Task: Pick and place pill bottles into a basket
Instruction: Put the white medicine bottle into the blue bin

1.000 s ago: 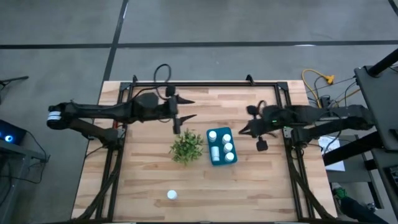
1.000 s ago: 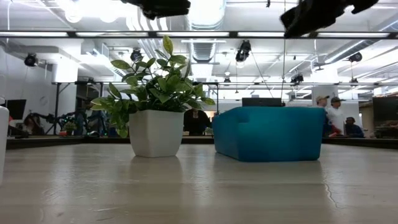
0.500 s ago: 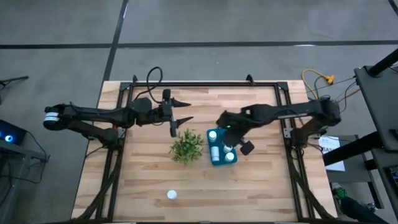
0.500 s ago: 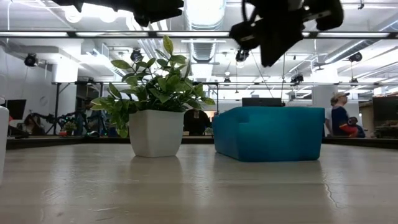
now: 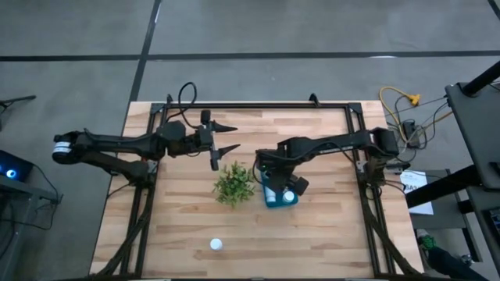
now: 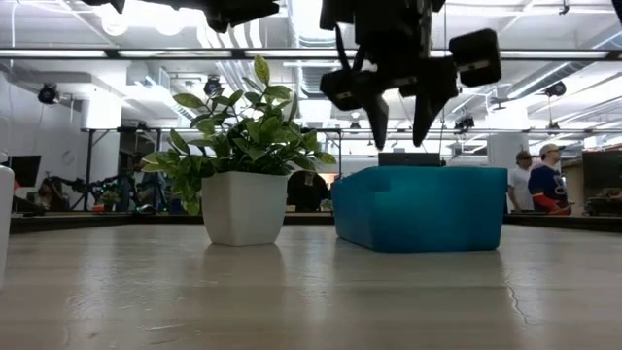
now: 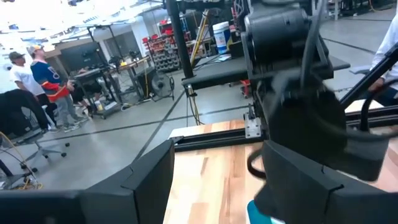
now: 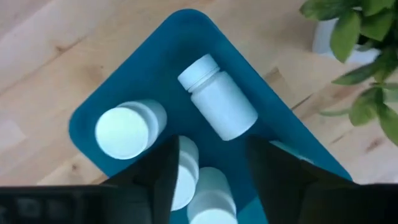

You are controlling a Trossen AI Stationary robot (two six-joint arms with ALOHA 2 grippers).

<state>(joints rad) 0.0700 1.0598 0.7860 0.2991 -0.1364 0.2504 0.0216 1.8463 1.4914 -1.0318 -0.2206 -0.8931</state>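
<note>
The teal basket stands on the table right of the plant. It holds several white pill bottles: one lies on its side, one stands upright, and others show between my right fingers. One more bottle stands alone on its base near the table's near edge. My right gripper hangs open and empty over the basket's far end, fingers pointing down. My left gripper is open and empty, hovering beyond the plant's far side.
The potted plant in its white pot stands right beside the basket, on its left. A black frame runs round the table's far and side edges. People stand in the room beyond the table.
My right gripper has swung from the table's right side toward the left, has come over the basket, and has tipped its fingers down toward it. My left gripper has drawn back a little toward the table's left. The bottles and the basket have stayed put.
</note>
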